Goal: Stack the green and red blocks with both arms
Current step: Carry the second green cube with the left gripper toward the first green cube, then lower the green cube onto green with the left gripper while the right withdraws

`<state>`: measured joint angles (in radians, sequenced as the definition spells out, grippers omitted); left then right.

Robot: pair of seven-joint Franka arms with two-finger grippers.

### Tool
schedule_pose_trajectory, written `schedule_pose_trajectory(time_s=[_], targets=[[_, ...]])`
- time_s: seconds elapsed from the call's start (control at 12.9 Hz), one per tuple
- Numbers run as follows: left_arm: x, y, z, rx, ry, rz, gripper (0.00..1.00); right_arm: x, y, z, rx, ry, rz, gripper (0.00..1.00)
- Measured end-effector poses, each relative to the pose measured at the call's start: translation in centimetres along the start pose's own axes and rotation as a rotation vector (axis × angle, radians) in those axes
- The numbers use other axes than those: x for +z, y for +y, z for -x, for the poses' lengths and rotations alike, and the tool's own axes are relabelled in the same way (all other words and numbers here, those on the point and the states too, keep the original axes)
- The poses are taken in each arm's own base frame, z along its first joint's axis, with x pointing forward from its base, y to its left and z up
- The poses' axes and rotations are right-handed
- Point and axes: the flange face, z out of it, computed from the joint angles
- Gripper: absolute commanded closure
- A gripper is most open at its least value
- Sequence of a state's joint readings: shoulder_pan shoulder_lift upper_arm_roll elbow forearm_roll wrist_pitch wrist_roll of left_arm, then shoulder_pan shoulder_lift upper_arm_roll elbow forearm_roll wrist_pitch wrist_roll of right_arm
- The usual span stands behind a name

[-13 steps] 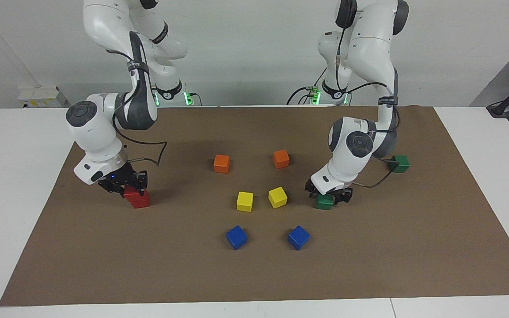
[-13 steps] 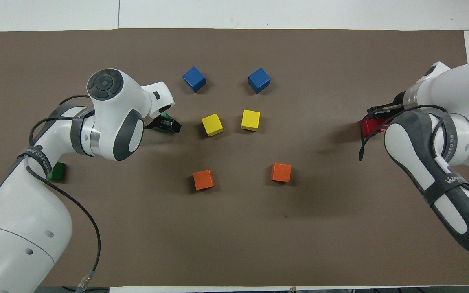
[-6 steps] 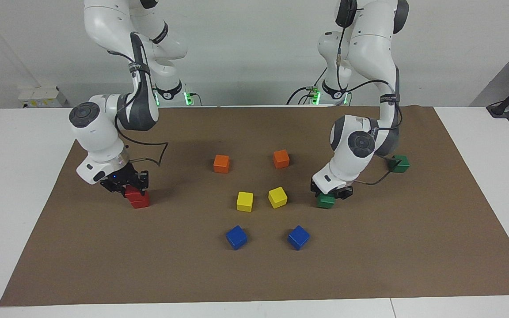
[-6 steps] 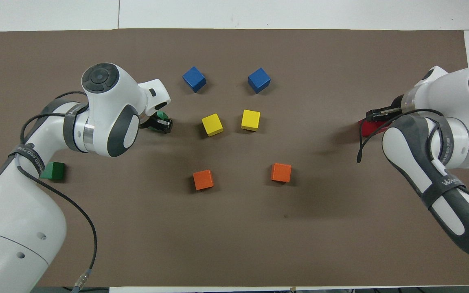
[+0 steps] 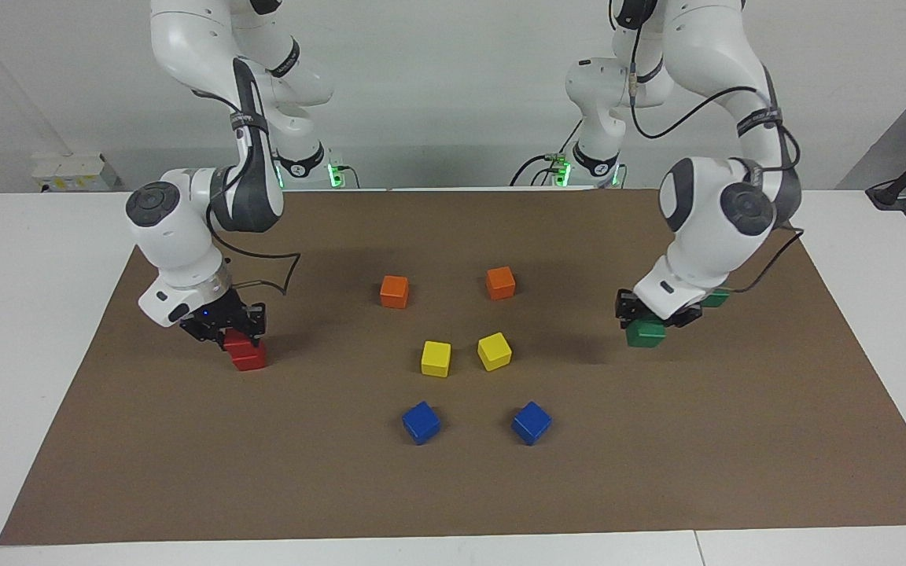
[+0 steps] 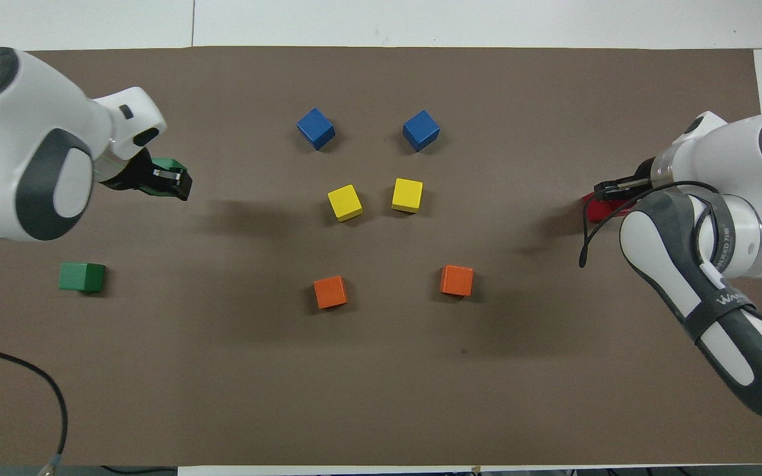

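Brown paper-like matting (image 5: 343, 487) is covering most of the white desk (image 5: 28, 314), and glossy little cubes are sitting on it in pairs: two orange (image 5: 394, 292) nearest to me, two yellow (image 5: 436, 358) farther out, two blue (image 5: 421, 422) farthest.

My left hand (image 5: 652, 318) is clenched on a dark green cube (image 5: 646, 332) and is carrying it in the air over the mat at my left arm's end of the desk. The other green cube (image 6: 82, 277) is resting on the mat there, largely hidden by my wrist in the facing view.

My right hand (image 5: 226, 328) is gripping the upper red cube (image 5: 237, 342), which is sitting on the lower red cube (image 5: 249, 358) at my right arm's end of the desk. The pair is standing as a small two-high stack, edges roughly in line.

No containers are in view.

A second ago my left hand was low on the mat beside the yellow cubes, fingers spread around the green cube; it has since closed, lifted the cube and swung it outward toward the second green one. My right hand is staying clamped on the red stack, with the arm shifted only slightly.
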<state>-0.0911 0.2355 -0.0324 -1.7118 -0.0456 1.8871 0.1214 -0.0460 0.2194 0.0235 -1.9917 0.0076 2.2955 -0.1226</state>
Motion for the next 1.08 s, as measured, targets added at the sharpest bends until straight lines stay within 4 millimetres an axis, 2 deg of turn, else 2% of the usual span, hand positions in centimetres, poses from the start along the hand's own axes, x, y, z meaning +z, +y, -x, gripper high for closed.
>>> schedule_pose_trajectory(time_s=[0.08, 0.23, 0.39, 0.54, 0.7, 0.85, 1.08], targets=[[-1.5, -2.6, 1.3, -0.002, 0.006, 0.001, 1.0, 0.0, 0.0, 0.0, 0.0, 0.001, 0.0, 0.0], [-3.0, -8.0, 4.4, 0.025, 0.004, 0.005, 1.0, -0.1, 0.0, 0.0, 0.001, 0.002, 0.0, 0.0], [-2.6, -12.7, 7.8, 0.036, -0.006, 0.014, 1.0, -0.1, 0.0, 0.0, 0.001, 0.003, 0.001, 0.0], [-1.6, -15.7, 10.6, 0.015, 0.012, 0.009, 1.0, -0.2, 0.1, 0.0, 0.001, 0.003, 0.001, 0.0], [0.5, -16.3, 12.3, -0.002, 0.056, -0.013, 1.0, -0.4, 0.1, 0.1, 0.002, -0.002, 0.0, 0.0], [3.3, -15.7, 13.9, -0.004, 0.096, -0.036, 1.0, -2.1, 0.1, 0.1, 0.013, -0.027, -0.002, 0.0], [5.5, -15.1, 15.3, -0.006, 0.112, -0.047, 1.0, -7.7, -0.8, 0.1, 0.044, -0.015, -0.002, 0.0]])
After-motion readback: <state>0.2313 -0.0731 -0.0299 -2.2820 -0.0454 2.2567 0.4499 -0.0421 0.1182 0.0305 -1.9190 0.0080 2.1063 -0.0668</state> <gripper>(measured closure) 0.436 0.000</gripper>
